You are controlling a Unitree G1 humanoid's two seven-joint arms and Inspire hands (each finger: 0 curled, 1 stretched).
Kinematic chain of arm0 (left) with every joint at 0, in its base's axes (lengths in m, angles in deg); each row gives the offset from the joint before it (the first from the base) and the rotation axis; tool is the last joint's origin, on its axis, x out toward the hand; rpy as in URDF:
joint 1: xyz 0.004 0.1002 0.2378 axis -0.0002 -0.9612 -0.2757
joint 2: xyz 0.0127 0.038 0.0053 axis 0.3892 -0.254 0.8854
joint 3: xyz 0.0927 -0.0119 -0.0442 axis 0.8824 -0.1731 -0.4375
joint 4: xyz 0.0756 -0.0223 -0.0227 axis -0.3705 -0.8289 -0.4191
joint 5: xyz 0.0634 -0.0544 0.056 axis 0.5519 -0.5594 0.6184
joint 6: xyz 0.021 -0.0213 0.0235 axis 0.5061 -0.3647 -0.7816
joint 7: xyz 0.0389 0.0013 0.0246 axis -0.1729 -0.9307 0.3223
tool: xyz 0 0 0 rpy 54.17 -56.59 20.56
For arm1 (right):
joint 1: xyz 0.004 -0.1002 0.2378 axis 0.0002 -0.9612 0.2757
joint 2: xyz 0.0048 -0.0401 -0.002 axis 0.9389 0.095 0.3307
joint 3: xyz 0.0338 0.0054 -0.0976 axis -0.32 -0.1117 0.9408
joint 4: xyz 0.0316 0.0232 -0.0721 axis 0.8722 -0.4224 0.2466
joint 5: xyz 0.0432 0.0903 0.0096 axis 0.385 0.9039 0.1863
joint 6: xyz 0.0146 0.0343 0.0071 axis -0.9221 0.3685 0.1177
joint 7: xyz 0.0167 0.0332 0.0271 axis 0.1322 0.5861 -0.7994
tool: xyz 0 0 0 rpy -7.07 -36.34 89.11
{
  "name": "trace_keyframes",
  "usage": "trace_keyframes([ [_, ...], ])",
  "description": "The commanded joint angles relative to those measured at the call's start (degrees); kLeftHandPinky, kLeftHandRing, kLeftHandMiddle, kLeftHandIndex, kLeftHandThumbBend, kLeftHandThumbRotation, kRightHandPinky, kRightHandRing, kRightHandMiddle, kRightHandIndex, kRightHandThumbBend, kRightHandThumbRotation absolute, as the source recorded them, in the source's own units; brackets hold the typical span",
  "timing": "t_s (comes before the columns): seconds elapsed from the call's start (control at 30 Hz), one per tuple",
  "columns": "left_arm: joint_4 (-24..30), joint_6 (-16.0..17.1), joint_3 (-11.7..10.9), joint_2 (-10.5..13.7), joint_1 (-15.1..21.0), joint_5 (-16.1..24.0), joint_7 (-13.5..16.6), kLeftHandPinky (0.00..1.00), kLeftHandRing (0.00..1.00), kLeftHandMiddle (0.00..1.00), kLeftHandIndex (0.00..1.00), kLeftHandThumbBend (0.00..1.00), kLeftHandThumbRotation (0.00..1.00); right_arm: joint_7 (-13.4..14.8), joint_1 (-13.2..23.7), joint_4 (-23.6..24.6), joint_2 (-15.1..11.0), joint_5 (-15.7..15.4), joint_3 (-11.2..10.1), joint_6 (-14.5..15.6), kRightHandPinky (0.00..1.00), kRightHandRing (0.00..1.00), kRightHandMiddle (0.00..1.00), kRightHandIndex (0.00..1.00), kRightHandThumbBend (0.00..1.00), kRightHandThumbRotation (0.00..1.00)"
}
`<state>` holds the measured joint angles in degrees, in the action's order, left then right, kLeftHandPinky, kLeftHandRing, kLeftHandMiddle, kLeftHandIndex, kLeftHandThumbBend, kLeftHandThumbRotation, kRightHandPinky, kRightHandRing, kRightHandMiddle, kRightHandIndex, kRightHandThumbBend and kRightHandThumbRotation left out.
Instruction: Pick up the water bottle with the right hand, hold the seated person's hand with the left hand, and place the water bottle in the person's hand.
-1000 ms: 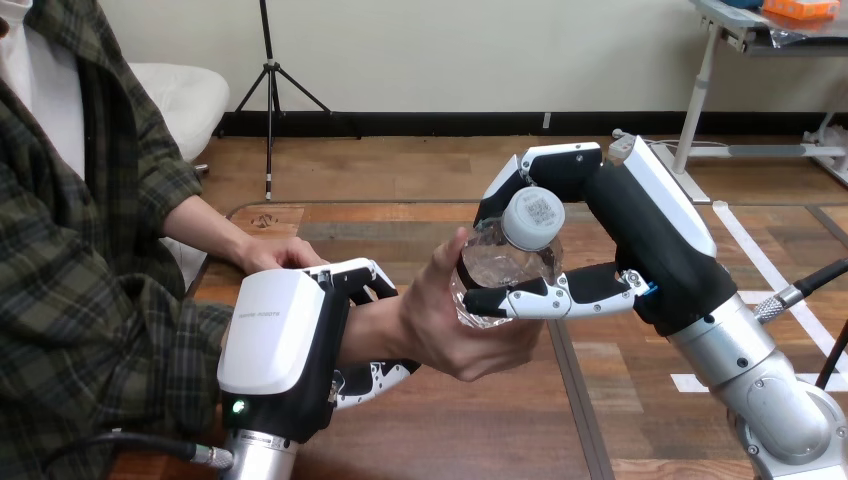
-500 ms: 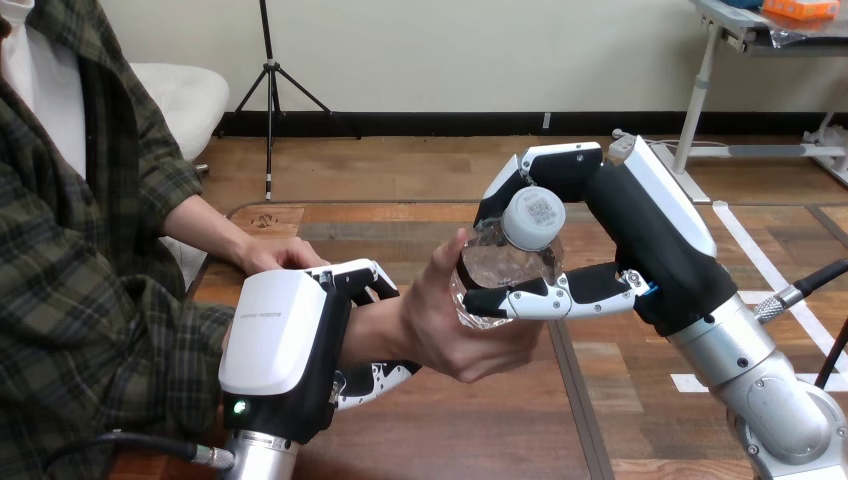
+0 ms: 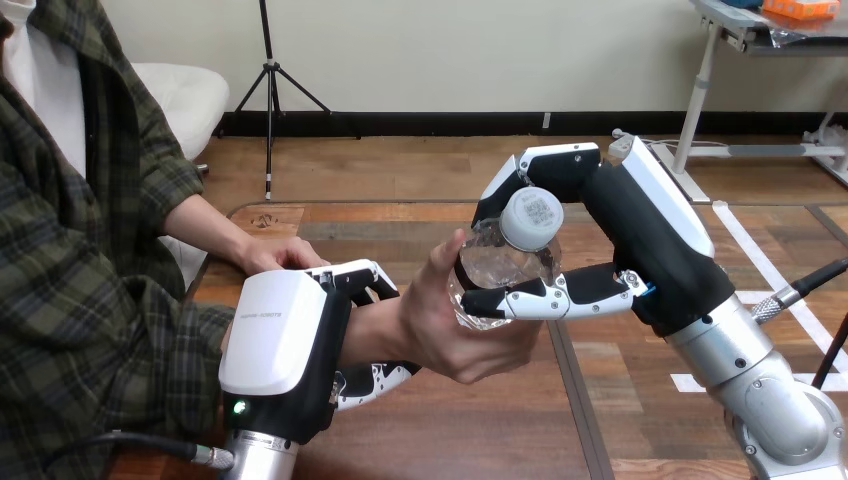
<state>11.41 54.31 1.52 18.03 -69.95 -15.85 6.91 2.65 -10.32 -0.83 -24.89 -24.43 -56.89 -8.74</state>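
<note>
Hardly shifted since the earlier frame. At centre, clear plastic water bottle with white cap (image 3: 497, 263), clasped by curled fingers of right hand (image 3: 640, 250), already lying against the person's hand (image 3: 442, 325). At lower left, left hand (image 3: 285, 345) wrapped, seemingly, round the person's wrist. Remaining: letting go of bottle.

The scene is recorded at close range from a camera mounted on the robot's head, directed forward and downward across the brown wooden plank table (image 3: 480, 440). The silver-forearmed left arm (image 3: 250, 462) is admitted at the bottom edge, the silver-forearmed right arm (image 3: 770, 400) at the lower right corner. The seated person (image 3: 80, 280) is framed at the left side.
</note>
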Motion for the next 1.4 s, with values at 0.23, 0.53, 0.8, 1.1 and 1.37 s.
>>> trace_keyframes([
  [0.23, 0.83, 3.20, 0.76, -0.69, 2.51, -0.05, 0.77, 0.26, 0.30, 0.36, 0.42, 0.84, 0.00, 0.95, 2.76, 1.00, 0.35, -0.56, -0.76, -2.17, 0.43, 0.49, 0.53, 0.48, 0.74, 0.00],
  [0.53, 5.32, -1.94, 0.82, -0.89, 0.52, -0.72, -7.12, 0.32, 0.40, 0.48, 0.51, 0.84, 0.00, 1.33, 3.21, 0.72, -1.50, -4.80, -1.09, -3.89, 0.61, 0.77, 0.86, 0.77, 0.82, 0.00],
  [0.8, 12.25, -6.50, 0.76, -0.24, -1.53, -4.27, -20.07, 0.57, 0.70, 0.78, 0.80, 0.85, 0.02, 2.78, 3.58, -0.42, -1.20, -5.98, -1.33, -6.06, 0.77, 0.91, 0.96, 0.89, 0.85, 0.02],
  [1.1, 14.57, -4.20, 0.16, 0.08, -2.54, -8.56, -25.29, 0.83, 0.94, 0.97, 0.98, 0.92, 0.15, 3.94, 3.53, -1.34, -0.56, -6.08, -1.18, -7.44, 0.91, 0.98, 1.00, 0.92, 0.85, 0.06],
  [1.37, 15.00, -0.96, -0.39, 0.76, -2.78, -13.43, -29.27, 0.97, 0.99, 1.00, 1.00, 0.95, 0.25, 4.37, 3.29, -1.43, -0.42, -6.01, -1.09, -7.90, 0.96, 1.00, 1.00, 0.93, 0.82, 0.08],
])
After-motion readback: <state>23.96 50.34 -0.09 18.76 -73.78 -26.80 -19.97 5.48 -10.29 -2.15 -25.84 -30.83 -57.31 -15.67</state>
